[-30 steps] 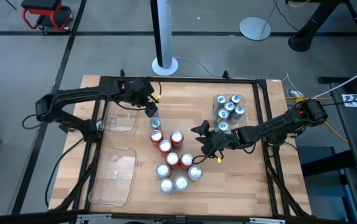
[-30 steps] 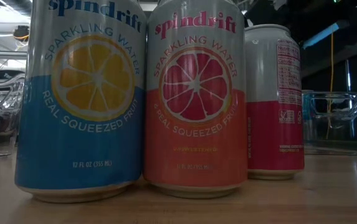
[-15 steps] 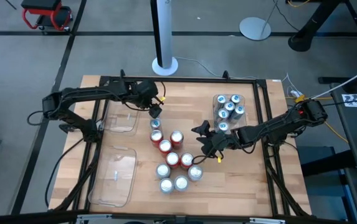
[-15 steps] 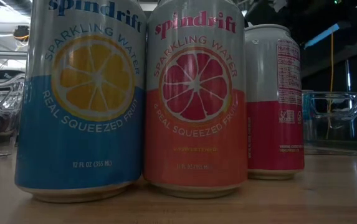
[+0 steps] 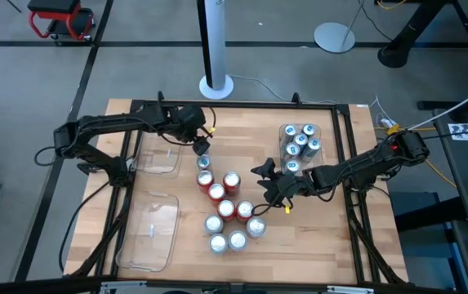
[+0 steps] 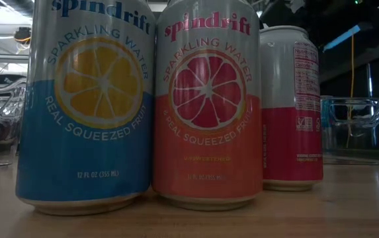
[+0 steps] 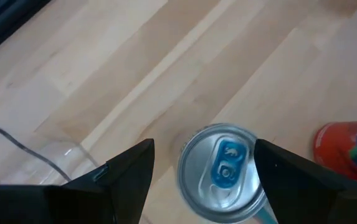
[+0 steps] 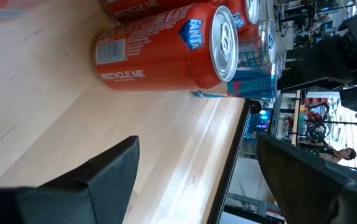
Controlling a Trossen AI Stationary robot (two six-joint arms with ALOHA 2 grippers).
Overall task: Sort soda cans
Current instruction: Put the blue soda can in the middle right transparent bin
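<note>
A: High view: your left gripper [image 5: 202, 147] hangs part open above a silver-topped blue can [image 5: 202, 162], holding nothing.

B: Your right gripper [image 5: 268, 189], open and empty, sits beside red cans [image 5: 227, 196]; clear plastic trays [image 5: 157, 155] lie nearby.

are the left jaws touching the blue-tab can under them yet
Apart: the left wrist view shows wood on one side of the can, between it and one of the left gripper jaws.

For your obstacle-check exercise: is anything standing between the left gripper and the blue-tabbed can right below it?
Nothing visible. The left gripper hangs open straight over the blue-tabbed can, one finger on each side, with no other can between.
</note>
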